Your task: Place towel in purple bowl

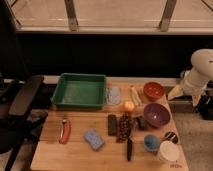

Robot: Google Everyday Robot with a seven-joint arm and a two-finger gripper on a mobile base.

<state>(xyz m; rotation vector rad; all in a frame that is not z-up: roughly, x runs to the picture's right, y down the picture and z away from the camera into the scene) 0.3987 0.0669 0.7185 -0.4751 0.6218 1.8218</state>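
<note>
The towel (114, 95) is a pale blue-grey cloth lying flat on the wooden table (75, 155), just right of the green tray. The purple bowl (156, 114) stands upright at the right side of the table, with nothing visible inside it. My gripper (175, 93) hangs from the white arm (201, 70) at the table's right edge, beside the orange-red bowl and above and right of the purple bowl. It is well to the right of the towel and holds nothing that I can see.
A green tray (79, 90) sits at the back left. An orange-red bowl (153, 90), an orange (129, 106), a blue sponge (93, 139), dark snack packs (123, 127), a knife (129, 146), a small light-blue bowl (151, 142), a white cup (168, 151) and a red tool (64, 131) lie about. A black chair (20, 105) stands left.
</note>
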